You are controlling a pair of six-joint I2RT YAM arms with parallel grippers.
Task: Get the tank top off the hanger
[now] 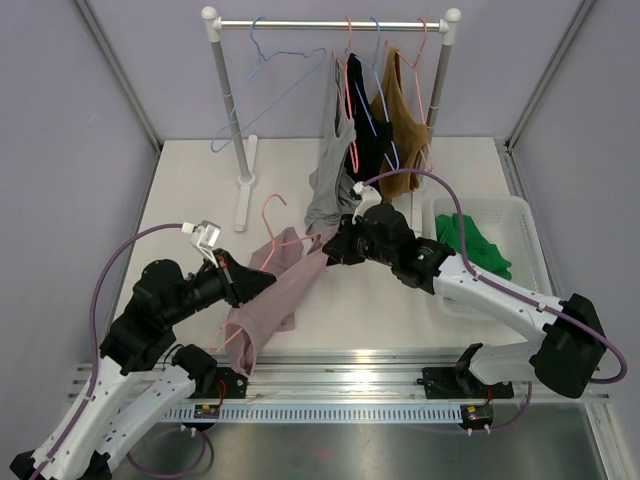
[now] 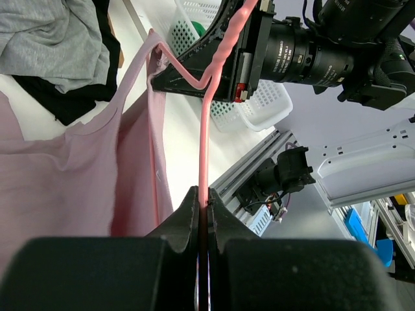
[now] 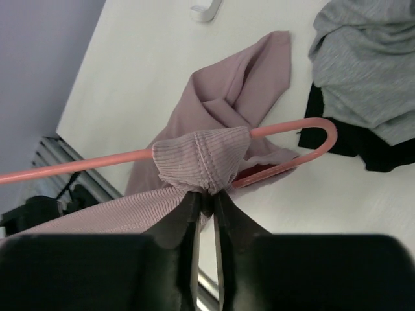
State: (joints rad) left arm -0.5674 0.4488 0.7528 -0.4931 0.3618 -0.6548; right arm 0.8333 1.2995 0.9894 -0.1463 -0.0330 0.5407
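Observation:
A pale pink tank top [image 1: 268,305] hangs on a pink wire hanger [image 1: 272,207] low over the table, between the two arms. My left gripper [image 1: 262,283] is shut on the hanger's wire [image 2: 204,129], which runs up from between the jaws [image 2: 204,201]. The pink cloth [image 2: 58,175] drapes to the left of that wire. My right gripper [image 1: 325,245] is shut on a shoulder strap [image 3: 201,159] of the tank top, bunched over the hanger's arm [image 3: 84,165] right at the fingertips [image 3: 206,197]. The hanger's bent end [image 3: 324,136] lies beyond the strap.
A white rail [image 1: 330,22] at the back holds blue and pink hangers with a grey top [image 1: 328,190], a black one [image 1: 362,140] and a brown one [image 1: 402,125]. A white basket [image 1: 520,215] with green cloth [image 1: 470,240] stands at the right.

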